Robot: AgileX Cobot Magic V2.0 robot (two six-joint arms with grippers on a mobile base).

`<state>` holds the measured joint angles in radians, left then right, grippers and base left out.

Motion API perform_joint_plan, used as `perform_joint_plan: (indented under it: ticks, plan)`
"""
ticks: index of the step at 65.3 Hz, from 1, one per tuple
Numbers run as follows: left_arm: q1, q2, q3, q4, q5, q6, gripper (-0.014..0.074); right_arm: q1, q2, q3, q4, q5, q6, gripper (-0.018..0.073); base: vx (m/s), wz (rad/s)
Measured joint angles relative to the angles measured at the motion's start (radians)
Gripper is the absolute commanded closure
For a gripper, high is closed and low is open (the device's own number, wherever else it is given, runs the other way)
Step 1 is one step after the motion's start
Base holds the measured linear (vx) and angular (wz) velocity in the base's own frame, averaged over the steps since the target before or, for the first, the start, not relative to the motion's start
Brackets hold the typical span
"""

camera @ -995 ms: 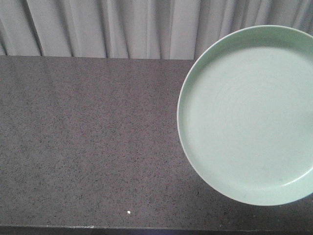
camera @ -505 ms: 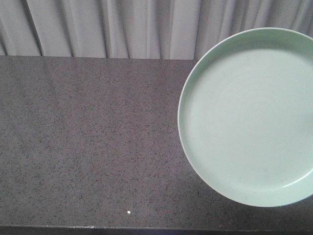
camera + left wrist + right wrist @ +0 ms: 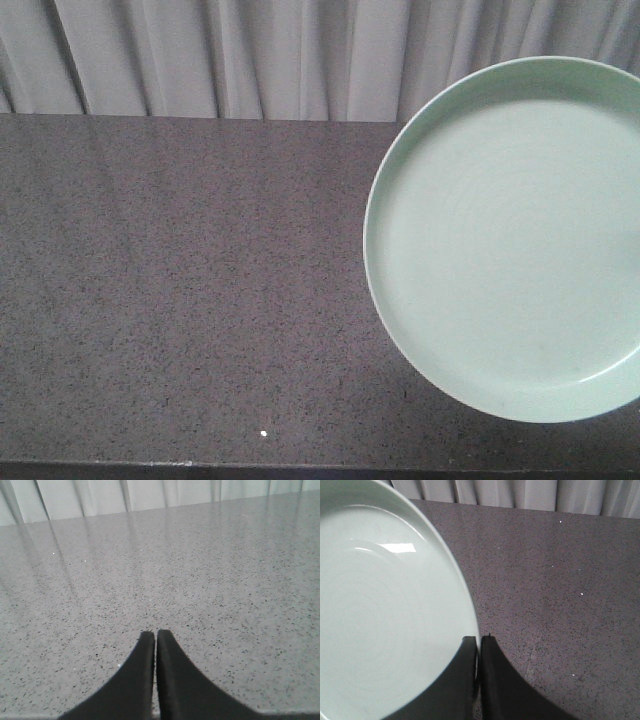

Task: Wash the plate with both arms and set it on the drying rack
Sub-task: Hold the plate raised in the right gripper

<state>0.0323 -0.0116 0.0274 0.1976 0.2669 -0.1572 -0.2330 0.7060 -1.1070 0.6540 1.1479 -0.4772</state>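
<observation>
Plate, pale mint green with faint concentric rings, at the right of the front view, cut off by the frame's right edge, its upper rim across the pleated white curtain and the rest over the dark speckled stone countertop. Fills the left half of the right wrist view, glossy, with a bright highlight at upper left. At bottom centre there, right gripper pinching the plate's rim: one black finger over the inner face, the other outside the edge. In the left wrist view, left gripper at lower centre, fingers pressed together with nothing between, above bare countertop. Small white speck near the countertop's lower edge.
</observation>
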Motion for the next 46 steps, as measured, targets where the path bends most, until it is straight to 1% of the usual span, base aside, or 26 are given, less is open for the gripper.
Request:
perform_joint_plan:
  ticks: [26,46]
  plan:
    - [0.000,0.000,0.000,0.000,0.000,0.000,0.0603,0.000,0.000,0.000,0.000,0.000,0.000,0.0566,0.00,0.01]
    - [0.000,0.000,0.000,0.000,0.000,0.000,0.0603,0.000,0.000,0.000,0.000,0.000,0.000,0.0566,-0.03,0.13]
